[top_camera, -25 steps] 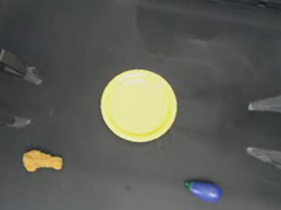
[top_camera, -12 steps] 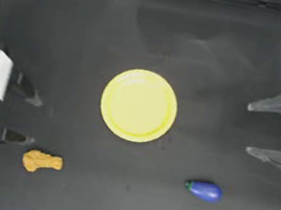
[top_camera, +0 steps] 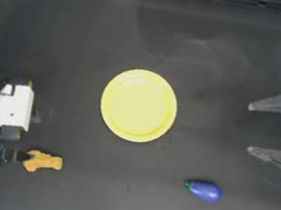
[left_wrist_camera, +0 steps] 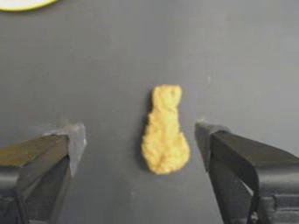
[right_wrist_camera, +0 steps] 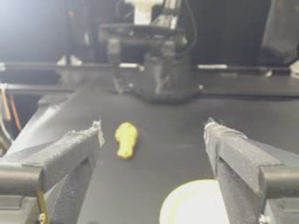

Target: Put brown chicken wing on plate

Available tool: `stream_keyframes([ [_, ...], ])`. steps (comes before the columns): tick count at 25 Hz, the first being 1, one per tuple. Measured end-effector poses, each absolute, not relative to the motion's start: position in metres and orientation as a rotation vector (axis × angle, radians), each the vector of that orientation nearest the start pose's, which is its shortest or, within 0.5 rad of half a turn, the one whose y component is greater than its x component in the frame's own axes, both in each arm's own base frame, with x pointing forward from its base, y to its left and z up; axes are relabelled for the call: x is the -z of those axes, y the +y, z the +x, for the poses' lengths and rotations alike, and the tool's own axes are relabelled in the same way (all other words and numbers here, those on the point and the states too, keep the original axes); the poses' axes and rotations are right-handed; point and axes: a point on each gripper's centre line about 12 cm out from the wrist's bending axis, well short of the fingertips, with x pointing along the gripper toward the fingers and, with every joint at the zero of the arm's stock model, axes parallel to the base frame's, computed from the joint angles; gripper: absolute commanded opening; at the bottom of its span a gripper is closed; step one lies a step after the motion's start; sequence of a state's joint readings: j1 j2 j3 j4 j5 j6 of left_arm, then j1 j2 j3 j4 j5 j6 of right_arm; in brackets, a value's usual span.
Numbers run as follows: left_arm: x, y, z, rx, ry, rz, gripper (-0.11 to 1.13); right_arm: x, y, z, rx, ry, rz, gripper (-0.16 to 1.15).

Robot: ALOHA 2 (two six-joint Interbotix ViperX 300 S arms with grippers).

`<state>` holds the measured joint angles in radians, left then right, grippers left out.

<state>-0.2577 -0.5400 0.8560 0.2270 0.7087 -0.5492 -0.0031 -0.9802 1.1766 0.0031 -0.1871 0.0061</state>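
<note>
The brown chicken wing [top_camera: 42, 161] lies on the dark table near the front left corner. In the left wrist view the wing [left_wrist_camera: 165, 131] lies lengthwise between my left gripper's [left_wrist_camera: 139, 130] open jaws, touching neither. From above, the left gripper [top_camera: 18, 156] sits just left of the wing, under its white wrist block. The yellow plate [top_camera: 138, 105] rests empty at the table's middle, up and to the right of the wing. My right gripper [top_camera: 250, 128] is parked open at the right edge; its wrist view shows the wing [right_wrist_camera: 125, 139] far off and the plate's rim [right_wrist_camera: 196, 203].
A blue rounded eggplant-like object [top_camera: 205, 190] with a green tip lies at the front right, well away from the wing. The left arm's base [right_wrist_camera: 152, 65] shows across the table in the right wrist view. Raised frame edges border the table.
My left arm has left its parked spot at the left edge and swung toward the front, bringing its open gripper up to the wing. The right arm, wing and plate have not moved.
</note>
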Motion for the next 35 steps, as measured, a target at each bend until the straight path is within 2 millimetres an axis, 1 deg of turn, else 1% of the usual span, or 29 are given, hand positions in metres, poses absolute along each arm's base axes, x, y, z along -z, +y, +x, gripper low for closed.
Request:
stream_keyframes([
  [4, -0.208, -0.052, 0.244, -0.100, 1.046, -0.145, 1.03, -0.288, -0.001, 0.194, 0.004, -0.009, 0.009, 0.99],
  [11, -0.183, -0.060, 0.251, -0.102, 1.132, -0.112, 1.03, -0.287, -0.001, 0.193, 0.004, -0.009, 0.014, 0.99],
  [18, -0.165, -0.067, 0.259, -0.090, 1.159, -0.140, 1.03, -0.286, -0.001, 0.193, 0.004, -0.005, 0.014, 0.99],
  [23, -0.148, -0.067, 0.258, -0.101, 1.208, -0.142, 1.03, -0.286, -0.001, 0.194, 0.004, -0.002, 0.014, 0.99],
  [31, -0.130, -0.070, 0.261, -0.106, 1.236, -0.160, 1.03, -0.286, -0.001, 0.194, 0.004, -0.002, 0.015, 0.99],
  [35, -0.120, -0.070, 0.258, -0.123, 1.257, -0.184, 1.03, -0.286, -0.001, 0.194, 0.004, -0.002, 0.015, 0.99],
])
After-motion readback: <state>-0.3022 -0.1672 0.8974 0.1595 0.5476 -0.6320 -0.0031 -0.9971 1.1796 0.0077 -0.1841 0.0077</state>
